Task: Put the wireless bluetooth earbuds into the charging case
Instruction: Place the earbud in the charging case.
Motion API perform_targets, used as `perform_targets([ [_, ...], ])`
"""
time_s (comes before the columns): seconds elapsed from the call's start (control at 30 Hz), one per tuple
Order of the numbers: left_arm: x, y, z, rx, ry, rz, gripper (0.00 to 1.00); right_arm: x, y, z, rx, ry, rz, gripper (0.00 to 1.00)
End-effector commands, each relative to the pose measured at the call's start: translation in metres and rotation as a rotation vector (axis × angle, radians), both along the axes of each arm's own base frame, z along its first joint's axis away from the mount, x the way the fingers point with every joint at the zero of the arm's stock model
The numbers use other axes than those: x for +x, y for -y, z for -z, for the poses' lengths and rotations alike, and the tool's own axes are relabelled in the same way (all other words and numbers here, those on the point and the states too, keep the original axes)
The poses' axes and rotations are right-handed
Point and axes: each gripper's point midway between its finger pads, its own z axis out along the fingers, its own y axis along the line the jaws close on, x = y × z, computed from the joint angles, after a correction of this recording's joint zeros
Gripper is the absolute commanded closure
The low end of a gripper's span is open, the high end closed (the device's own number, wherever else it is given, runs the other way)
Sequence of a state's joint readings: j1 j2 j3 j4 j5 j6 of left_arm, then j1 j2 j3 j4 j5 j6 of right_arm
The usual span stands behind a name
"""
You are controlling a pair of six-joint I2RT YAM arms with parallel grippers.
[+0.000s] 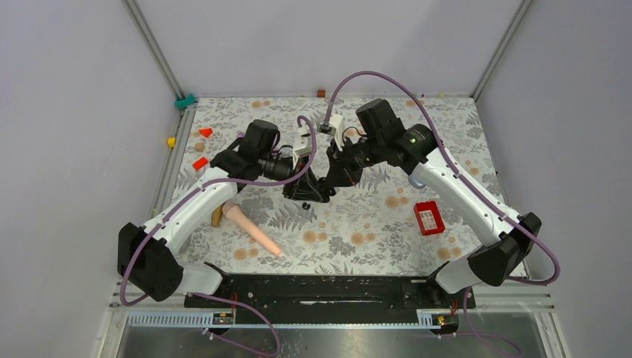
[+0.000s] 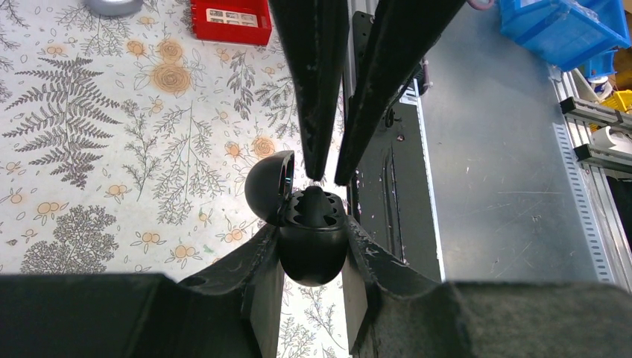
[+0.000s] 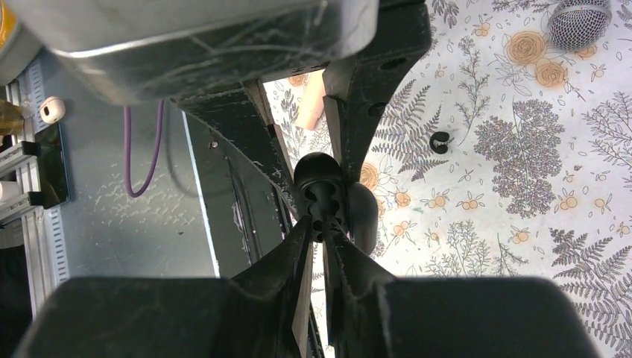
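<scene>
Black open charging case [image 2: 313, 261] sits clamped in left end effector [image 2: 313, 240].

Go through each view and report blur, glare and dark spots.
Top external: evenly lit, sharp throughout. Left wrist: left fingers blurred up close, charging case crisp, clearly patterned white cloth behind it. Right wrist: right fingers blurred, case dark, little detail.

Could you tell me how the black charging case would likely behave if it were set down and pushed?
The charging case looks rounded and glossy, so it would probably roll or rock, and could slip in the left gripper. Its lid stands open to one side, so it likely tips that way.
</scene>
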State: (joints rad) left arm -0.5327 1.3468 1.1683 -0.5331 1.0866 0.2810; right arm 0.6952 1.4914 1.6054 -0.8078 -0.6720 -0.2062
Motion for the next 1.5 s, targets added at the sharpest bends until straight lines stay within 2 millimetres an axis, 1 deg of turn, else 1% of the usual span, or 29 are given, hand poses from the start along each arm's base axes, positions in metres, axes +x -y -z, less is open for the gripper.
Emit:
perform_targets([
  [0.0, -0.004, 0.002, -0.032, -0.076, 0.083, 0.041, 0.91, 0.0, -0.004, 0.003, 0.005, 0.005, -0.012, 0.83],
  [0.3, -0.007, 0.002, -0.035, -0.079, 0.085, 0.054, 0.91, -0.008, -0.011, 0.006, 0.027, -0.058, -0.057, 0.81],
  [0.47, -0.007, 0.001, -0.034, -0.078, 0.085, 0.053, 0.91, -0.021, -0.014, -0.005, 0.077, -0.086, -0.113, 0.8],
  [0.63, -0.006, 0.001, -0.033, -0.077, 0.085, 0.053, 0.91, -0.029, -0.012, -0.014, 0.102, -0.091, -0.143, 0.8],
  [0.77, -0.006, 0.002, -0.033, -0.076, 0.083, 0.054, 0.91, -0.027, -0.01, -0.013, 0.092, -0.071, -0.129, 0.8],
  [0.9, -0.006, 0.001, -0.033, -0.076, 0.086, 0.05, 0.91, -0.02, -0.007, -0.008, 0.06, -0.043, -0.101, 0.75],
  [0.97, -0.006, 0.001, -0.033, -0.075, 0.091, 0.048, 0.91, -0.021, -0.004, -0.013, 0.055, -0.025, -0.105, 0.74],
  [1.13, -0.005, -0.001, -0.033, -0.07, 0.104, 0.043, 0.91, -0.028, 0.01, -0.04, 0.071, 0.084, -0.111, 0.7],
  [1.2, -0.005, -0.001, -0.033, -0.069, 0.106, 0.042, 0.91, -0.028, 0.016, -0.048, 0.076, 0.137, -0.103, 0.67],
  [1.23, -0.004, -0.001, -0.033, -0.069, 0.108, 0.04, 0.91, -0.028, 0.019, -0.052, 0.076, 0.164, -0.099, 0.64],
  [1.33, -0.001, -0.004, -0.033, -0.064, 0.122, 0.025, 0.92, -0.021, 0.027, -0.056, 0.059, 0.257, -0.072, 0.54],
  [1.4, 0.006, -0.01, -0.035, -0.064, 0.136, -0.004, 0.92, -0.005, 0.032, -0.05, 0.028, 0.312, 0.005, 0.52],
  [1.47, 0.012, -0.02, -0.038, -0.07, 0.153, -0.037, 0.92, 0.015, 0.036, -0.039, -0.017, 0.356, 0.079, 0.51],
])
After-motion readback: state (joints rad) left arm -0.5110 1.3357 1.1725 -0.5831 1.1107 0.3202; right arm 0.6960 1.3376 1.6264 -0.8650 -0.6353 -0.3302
